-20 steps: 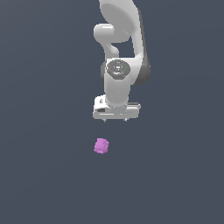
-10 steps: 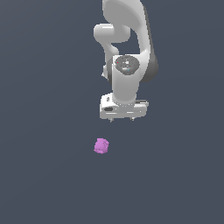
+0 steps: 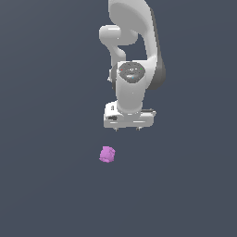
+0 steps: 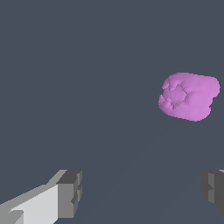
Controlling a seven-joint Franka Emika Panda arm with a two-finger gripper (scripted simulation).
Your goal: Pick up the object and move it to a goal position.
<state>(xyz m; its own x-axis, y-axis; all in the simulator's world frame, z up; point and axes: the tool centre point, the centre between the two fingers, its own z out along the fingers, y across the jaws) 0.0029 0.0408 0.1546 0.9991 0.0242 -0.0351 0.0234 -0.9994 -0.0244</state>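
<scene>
The object (image 3: 107,154) is a small pink-purple lumpy blob lying on the dark grey floor, below and slightly toward the exterior view's left of the white gripper (image 3: 127,129). The gripper hangs above the floor, apart from the object, with its two short fingertips (image 3: 116,129) spread wide and nothing between them. In the wrist view the object (image 4: 189,96) lies ahead of the open fingers (image 4: 70,194), nearer the one at the frame's edge (image 4: 213,189), outside the gap.
The white arm (image 3: 134,55) rises behind the gripper. The dark grey floor (image 3: 46,185) spreads flat all around, with no other objects in view.
The gripper has moved down and toward the exterior view's right, then settled lower, closer to the object. The object has not moved.
</scene>
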